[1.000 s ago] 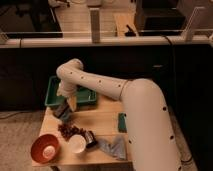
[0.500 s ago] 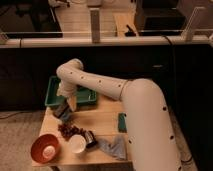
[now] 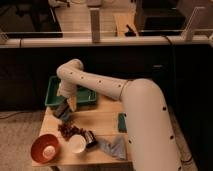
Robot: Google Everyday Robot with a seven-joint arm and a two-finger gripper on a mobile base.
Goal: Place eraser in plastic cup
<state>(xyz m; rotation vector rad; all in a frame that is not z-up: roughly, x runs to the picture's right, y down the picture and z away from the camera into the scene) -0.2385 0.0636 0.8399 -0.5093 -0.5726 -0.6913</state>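
Saw gripper (image 3: 64, 109) low at front-left edge of green tray (image 3: 82, 97), over bench (image 3: 107, 121). Couldn't tell its state, nor ID the eraser. Spotted plastic cup (image 3: 77, 144) at bench front, just beside orange bowl (image 3: 44, 148). Judged step as waiting, before pickup. Needed next: find and pick up the eraser.

dim warm light, gripper (image 3: 65, 108) in shadow before green tray (image 3: 52, 93)

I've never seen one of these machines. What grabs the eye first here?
The thick white arm stretches over the wooden table, its pincer hanging by the green tray at the back left. Next, the orange bowl at the front left corner, with the white plastic cup just beside it.
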